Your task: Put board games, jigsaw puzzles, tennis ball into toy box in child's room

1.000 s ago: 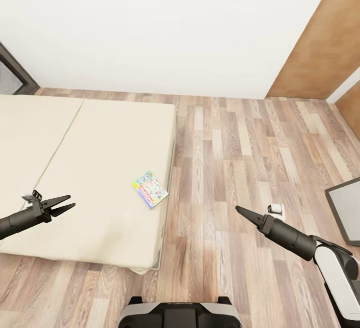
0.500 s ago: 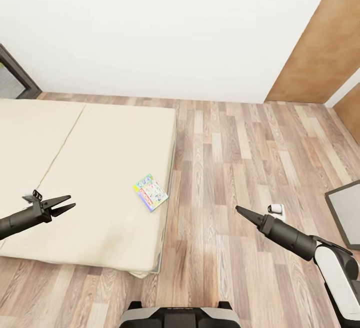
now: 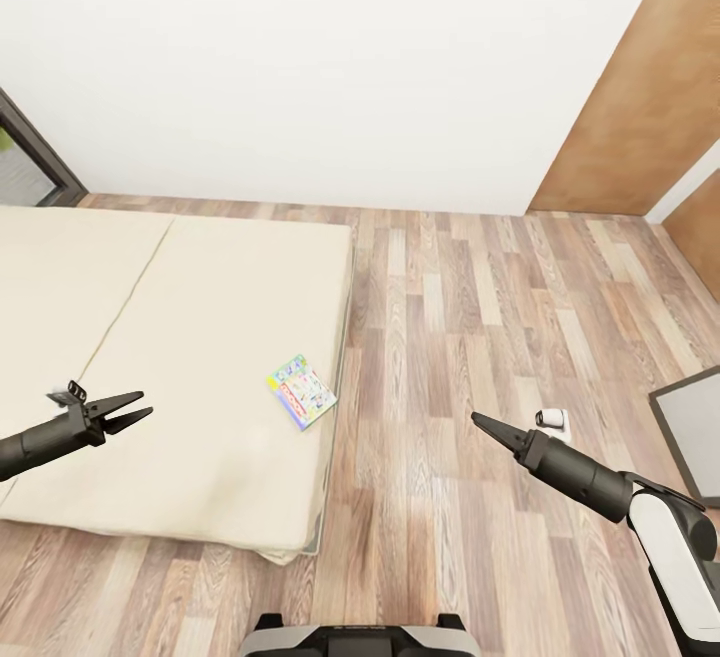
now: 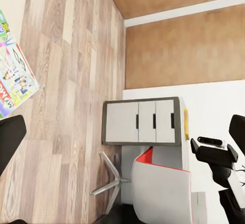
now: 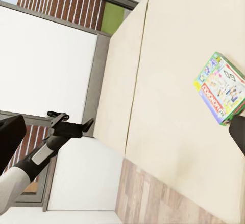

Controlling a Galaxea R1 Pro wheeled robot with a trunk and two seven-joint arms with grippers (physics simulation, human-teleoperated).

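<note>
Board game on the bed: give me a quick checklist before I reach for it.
1. Board game in sight, lying flat near the bed's right edge: ok.
2. Nothing lying on or against the game: ok.
3. Left gripper open and empty, ready to grasp: ok.
4. Right gripper looks open with nothing in it, hanging over the wooden floor: ok.
5. Either gripper at the game: not ok; both are apart from it, one on each side.
6. Second board game on the bed located: cannot tell; one is in sight.
</note>
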